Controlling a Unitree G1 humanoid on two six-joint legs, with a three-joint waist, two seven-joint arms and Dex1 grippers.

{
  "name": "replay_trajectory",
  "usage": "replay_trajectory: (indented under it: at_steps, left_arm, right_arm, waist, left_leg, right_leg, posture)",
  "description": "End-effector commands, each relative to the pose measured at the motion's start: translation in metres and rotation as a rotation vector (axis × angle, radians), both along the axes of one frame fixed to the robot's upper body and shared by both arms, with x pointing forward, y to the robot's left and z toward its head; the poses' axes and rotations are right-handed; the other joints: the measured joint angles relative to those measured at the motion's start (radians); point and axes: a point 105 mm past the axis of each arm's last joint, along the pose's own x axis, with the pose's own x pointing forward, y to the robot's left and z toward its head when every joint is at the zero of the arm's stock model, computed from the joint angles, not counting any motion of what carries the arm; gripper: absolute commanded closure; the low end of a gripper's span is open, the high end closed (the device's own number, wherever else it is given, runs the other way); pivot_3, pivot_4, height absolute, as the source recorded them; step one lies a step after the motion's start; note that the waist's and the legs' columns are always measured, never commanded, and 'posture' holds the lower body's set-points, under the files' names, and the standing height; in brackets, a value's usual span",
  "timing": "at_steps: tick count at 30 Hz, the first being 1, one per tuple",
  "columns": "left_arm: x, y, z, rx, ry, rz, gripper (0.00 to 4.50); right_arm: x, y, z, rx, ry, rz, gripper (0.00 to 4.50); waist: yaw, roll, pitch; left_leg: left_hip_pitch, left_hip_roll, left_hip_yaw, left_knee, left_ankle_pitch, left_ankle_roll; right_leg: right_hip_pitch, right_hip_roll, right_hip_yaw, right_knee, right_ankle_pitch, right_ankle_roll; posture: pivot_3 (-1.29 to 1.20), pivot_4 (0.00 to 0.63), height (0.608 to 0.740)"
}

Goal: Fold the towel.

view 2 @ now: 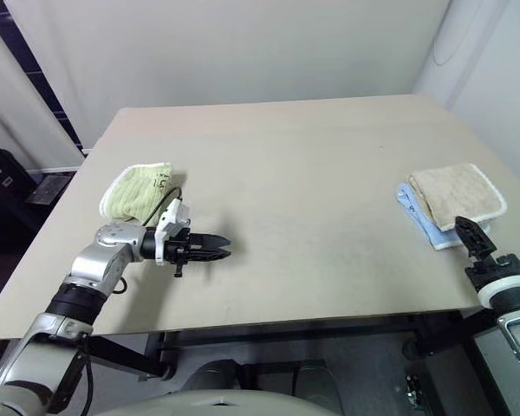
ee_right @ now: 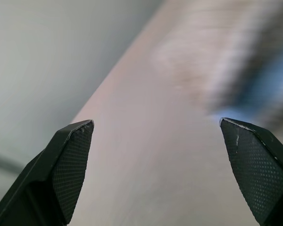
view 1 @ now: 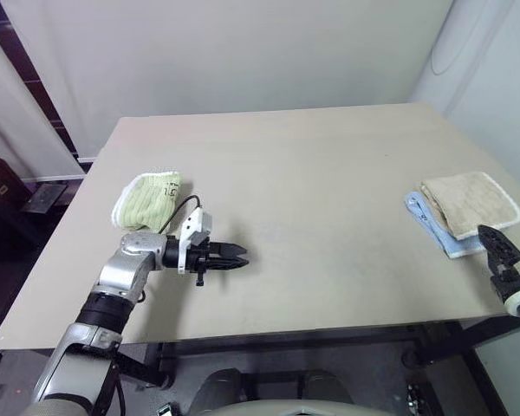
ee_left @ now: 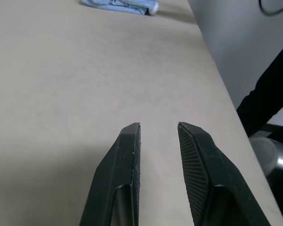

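The beige towel (view 1: pixel 470 201) lies folded at the table's right edge, resting on a light blue folded towel (view 1: pixel 432 227). My right gripper (view 2: pixel 466 229) hovers just in front of that stack, off the table's right front corner. In the right wrist view its fingers (ee_right: pixel 70 155) stand wide open with nothing between them. My left gripper (view 1: pixel 241 257) is low over the left half of the table, pointing right. Its fingers (ee_left: pixel 127 155) are a narrow gap apart and hold nothing.
A light green folded towel (view 1: pixel 147 199) lies near the table's left edge, just behind my left wrist. The tan table (view 1: pixel 329 165) ends close to the beige towel on the right. A pale wall stands behind the table.
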Motion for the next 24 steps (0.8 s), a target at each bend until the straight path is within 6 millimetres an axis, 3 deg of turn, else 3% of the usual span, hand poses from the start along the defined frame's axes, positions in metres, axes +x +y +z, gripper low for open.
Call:
replay_trajectory:
  at_steps: [1,4,9,13,21,24]
  left_arm:
    - [0.002,0.013,0.017,-0.070,-0.020,0.008,3.19]
    - [0.001,0.022,0.025,-0.120,0.017,0.016,3.19]
    - [0.003,0.033,0.043,-0.196,-0.005,0.037,3.19]
    - [-0.001,0.034,0.067,-0.217,-0.017,0.038,3.19]
    - [-0.030,0.044,0.066,-0.168,-0.050,0.046,3.19]
    - [-0.031,0.044,0.066,-0.167,-0.020,0.056,2.54]
  right_arm:
    - [0.010,0.055,0.030,-0.300,-0.147,0.225,0.04]
    - [0.008,0.095,0.034,-0.467,-0.221,0.443,0.04]
    - [0.007,0.125,0.030,-0.596,-0.277,0.671,0.04]
    - [0.011,0.125,0.031,-0.644,-0.318,0.737,0.04]
    - [0.012,0.120,0.013,-0.689,-0.269,0.820,0.04]
    - [0.011,0.120,0.011,-0.686,-0.268,0.825,0.00]
  waist:
    - [0.006,-0.001,0.001]
    - [0.014,-0.002,0.002]
    - [0.022,-0.005,0.003]
    - [0.029,-0.008,0.003]
    - [0.038,-0.009,0.003]
    - [0.038,-0.009,0.003]
  left_leg:
    - [0.000,0.000,0.000,0.000,0.000,0.000]
    - [-0.001,0.000,0.000,0.000,0.000,0.000]
    - [-0.003,0.000,0.000,-0.001,-0.003,0.004]
    - [-0.012,-0.001,0.000,0.003,-0.006,0.009]
    - [-0.015,-0.003,0.000,0.005,-0.006,0.009]
    - [-0.014,-0.003,0.000,0.004,-0.006,0.009]
  right_leg:
    - [-0.002,-0.001,-0.001,0.000,0.000,0.000]
    - [-0.003,-0.002,-0.004,-0.001,0.000,0.000]
    - [-0.002,-0.005,-0.009,-0.010,0.000,0.000]
    - [-0.008,-0.005,-0.009,-0.013,0.001,0.000]
    - [-0.008,-0.007,-0.010,-0.013,0.002,-0.001]
    - [-0.008,-0.008,-0.011,-0.012,0.004,0.000]
  posture:
    - [0.00,0.000,0.720]
    - [0.00,0.000,0.720]
    - [0.00,0.000,0.720]
    - [0.00,0.000,0.720]
    - [0.00,0.000,0.720]
    - [0.00,0.000,0.720]
